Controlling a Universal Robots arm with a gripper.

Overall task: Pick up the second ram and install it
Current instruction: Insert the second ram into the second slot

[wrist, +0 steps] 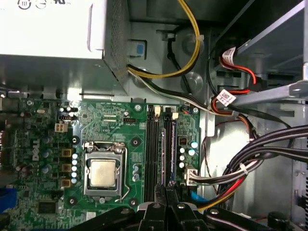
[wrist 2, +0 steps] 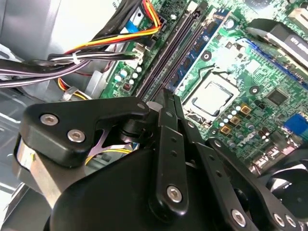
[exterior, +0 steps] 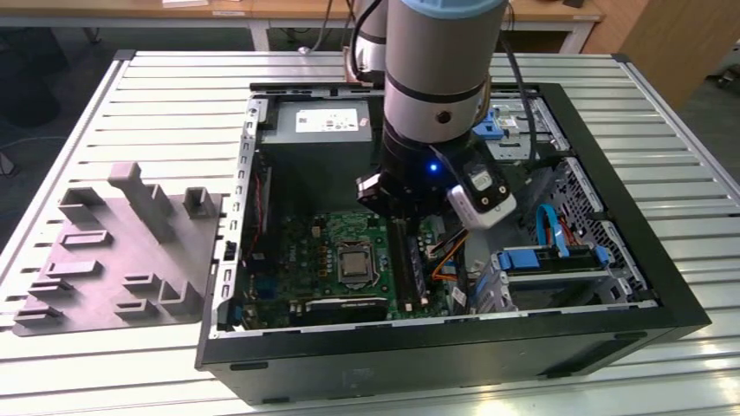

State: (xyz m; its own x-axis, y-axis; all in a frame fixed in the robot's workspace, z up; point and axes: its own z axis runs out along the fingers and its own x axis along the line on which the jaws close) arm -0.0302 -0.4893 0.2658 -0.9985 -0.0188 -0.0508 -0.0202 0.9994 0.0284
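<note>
Inside the open computer case lies the green motherboard point(exterior: 329, 251) point(wrist: 110, 120), and my gripper point(exterior: 399, 227) hangs low over its long black slots. A blue ram strip point(wrist 2: 202, 45) point(wrist: 172, 144) with dark chips stands seated in one slot. Whether it is the second ram I cannot tell. My gripper point(wrist 2: 167, 94) point(wrist: 166, 187) is shut, its two black fingers point(wrist 2: 163, 125) pressed together with nothing visible between them. The tips sit at one end of the slots, right beside the blue strip. I cannot tell whether they touch it.
The grey power supply point(exterior: 318, 121) point(wrist: 48, 29) fills the case's far end. Bundled cables point(wrist 2: 96, 53) point(wrist: 250, 163) run close beside the slots. The processor socket point(wrist: 103, 173) lies on their other side. Blue drive brackets point(exterior: 543, 258) are at the exterior view's right, a grey fixture point(exterior: 116, 260) at its left.
</note>
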